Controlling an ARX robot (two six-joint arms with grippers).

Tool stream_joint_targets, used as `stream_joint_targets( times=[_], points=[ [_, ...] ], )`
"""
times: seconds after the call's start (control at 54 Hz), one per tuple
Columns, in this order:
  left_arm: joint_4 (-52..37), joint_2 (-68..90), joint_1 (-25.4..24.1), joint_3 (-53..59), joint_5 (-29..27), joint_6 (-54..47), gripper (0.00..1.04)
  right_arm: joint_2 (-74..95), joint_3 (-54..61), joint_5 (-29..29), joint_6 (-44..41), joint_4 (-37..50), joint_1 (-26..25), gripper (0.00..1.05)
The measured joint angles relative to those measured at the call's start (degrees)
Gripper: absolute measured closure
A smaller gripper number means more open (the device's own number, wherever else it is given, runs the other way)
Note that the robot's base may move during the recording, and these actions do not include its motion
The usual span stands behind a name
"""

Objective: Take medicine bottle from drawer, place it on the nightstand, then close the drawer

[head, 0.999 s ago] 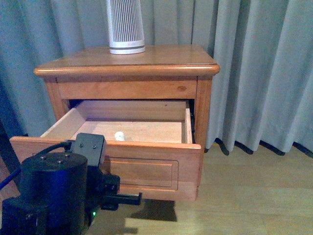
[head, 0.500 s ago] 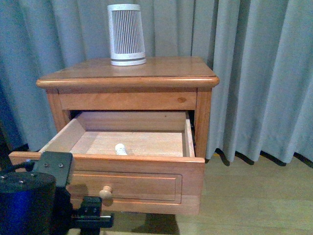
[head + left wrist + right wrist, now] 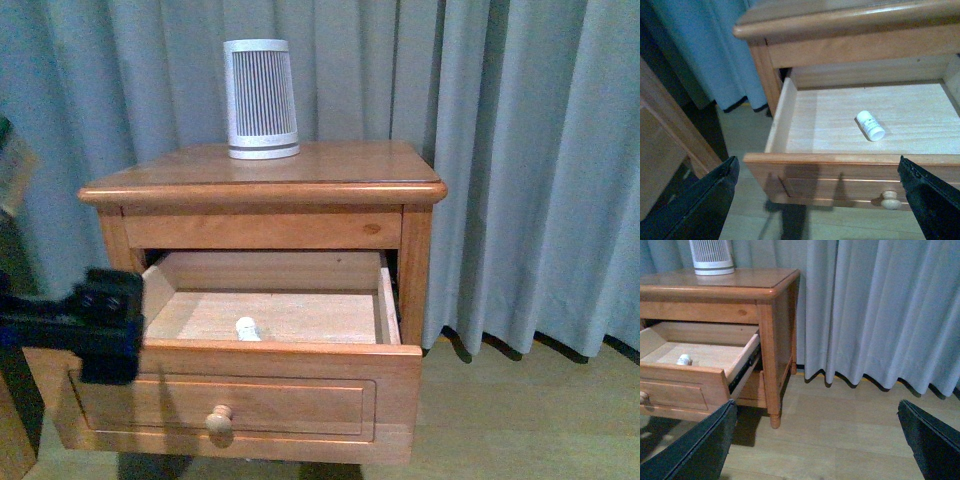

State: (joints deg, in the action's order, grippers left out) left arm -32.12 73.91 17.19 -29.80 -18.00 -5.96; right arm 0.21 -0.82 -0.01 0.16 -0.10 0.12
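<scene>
The desk (image 3: 330, 165) has its upper drawer (image 3: 250, 400) pulled well out past the front edge, so the step in hand looks like the reach for the pick-up. The left end effector (image 3: 816, 162) hovers released and empty over the drawer's front rim, while the right end effector (image 3: 816, 405) hangs released off the desk's right front corner. The bottle (image 3: 870, 125) lies on its side on the drawer floor, about midway along the front edge; the next move likely calls for lowering the left jaws around it and closing.
</scene>
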Motion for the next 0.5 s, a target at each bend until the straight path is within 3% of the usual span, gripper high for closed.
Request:
stream_joint_targets(
  times=[0.241,0.352,0.5],
  points=[
    [16.17,-26.69,-0.52,7.52,-2.12,-2.16,0.07,0.00,0.00,0.00,0.00,0.00,0.00,0.07],
    [29.16,-42.03,0.94,11.72,-6.78,0.79,0.07,0.02,0.00,0.00,0.00,0.00,0.00,0.07],
    [39.01,-55.74,4.66,16.02,-12.11,2.95,0.07,0.02,0.00,0.00,0.00,0.00,0.00,0.07]
  ],
)
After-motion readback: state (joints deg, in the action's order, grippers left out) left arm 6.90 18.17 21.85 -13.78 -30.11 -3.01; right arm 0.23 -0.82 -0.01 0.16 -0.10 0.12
